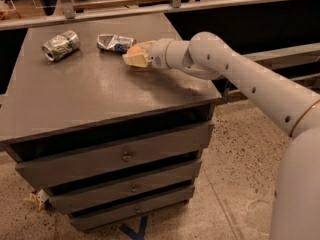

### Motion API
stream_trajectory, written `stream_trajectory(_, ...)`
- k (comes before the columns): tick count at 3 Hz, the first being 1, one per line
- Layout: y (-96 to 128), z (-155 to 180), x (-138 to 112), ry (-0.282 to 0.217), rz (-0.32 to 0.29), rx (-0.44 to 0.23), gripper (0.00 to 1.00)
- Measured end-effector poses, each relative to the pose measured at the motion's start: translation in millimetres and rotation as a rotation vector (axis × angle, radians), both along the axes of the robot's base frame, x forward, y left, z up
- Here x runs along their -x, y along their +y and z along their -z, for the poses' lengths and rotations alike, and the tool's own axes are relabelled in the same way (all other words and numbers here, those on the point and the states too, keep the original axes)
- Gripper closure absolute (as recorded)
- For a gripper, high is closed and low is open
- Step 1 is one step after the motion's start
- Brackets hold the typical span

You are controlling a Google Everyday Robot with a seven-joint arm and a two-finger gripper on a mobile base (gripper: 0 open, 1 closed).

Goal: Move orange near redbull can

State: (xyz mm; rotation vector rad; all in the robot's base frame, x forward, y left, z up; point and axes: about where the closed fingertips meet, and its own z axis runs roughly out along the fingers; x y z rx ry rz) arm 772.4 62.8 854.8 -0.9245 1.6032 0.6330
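Observation:
The redbull can (115,42) lies crushed and flat, silver with blue patches, at the back of the grey cabinet top (95,99). My gripper (135,57) reaches in from the right, just right of and in front of that can. Its pale fingers are opening around the orange (133,50), of which only a small orange patch shows between them. The orange sits a short gap from the can's right end.
A rounder silver can with green markings (61,45) lies at the back left of the top. The cabinet has three drawers (125,156) below. A rail and dark shelf (170,4) run behind it. A small piece of debris (36,200) lies on the speckled floor.

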Motion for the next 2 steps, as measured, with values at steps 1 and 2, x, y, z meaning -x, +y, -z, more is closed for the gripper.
stream_trajectory(1,3.3,-0.8,0.9,-0.008,0.002,-0.010,0.61)
stream_trajectory(2,1.8,-2.5,0.3,-0.017,0.009,-0.016,0.36)
